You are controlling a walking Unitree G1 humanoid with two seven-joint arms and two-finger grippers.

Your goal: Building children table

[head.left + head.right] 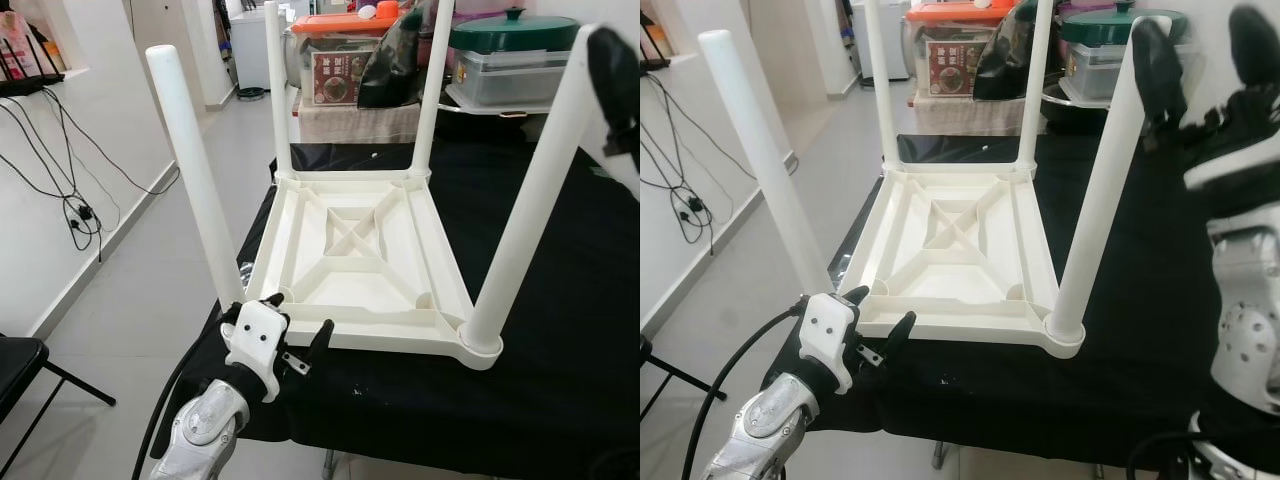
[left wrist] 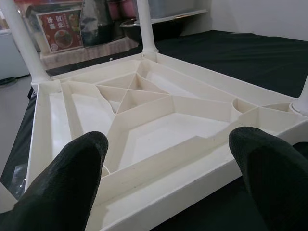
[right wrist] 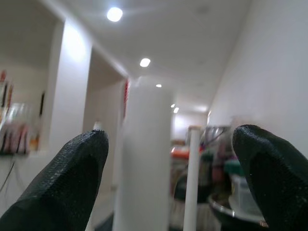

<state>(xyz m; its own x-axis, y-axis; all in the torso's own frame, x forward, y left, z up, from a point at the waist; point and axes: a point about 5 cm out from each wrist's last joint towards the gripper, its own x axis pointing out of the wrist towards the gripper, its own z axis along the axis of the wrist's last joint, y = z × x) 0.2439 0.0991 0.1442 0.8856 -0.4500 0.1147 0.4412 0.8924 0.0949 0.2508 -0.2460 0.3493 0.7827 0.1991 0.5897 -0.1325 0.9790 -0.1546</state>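
Fingers (image 1: 1159,68) straddling table leg (image 1: 1100,190), green pot (image 1: 512,33) behind, perhaps touching

Lived-in home, hallway or dining corner. Tiled floor (image 1: 150,270), white walls, loose cables (image 1: 60,170) trailing down the left wall. Black-clothed table (image 1: 560,330); behind it a cluttered surface with green lidded pot (image 1: 512,30), orange-lidded box (image 1: 340,22), food carton (image 1: 335,78). Recessed ceiling lights (image 3: 114,14) overhead.
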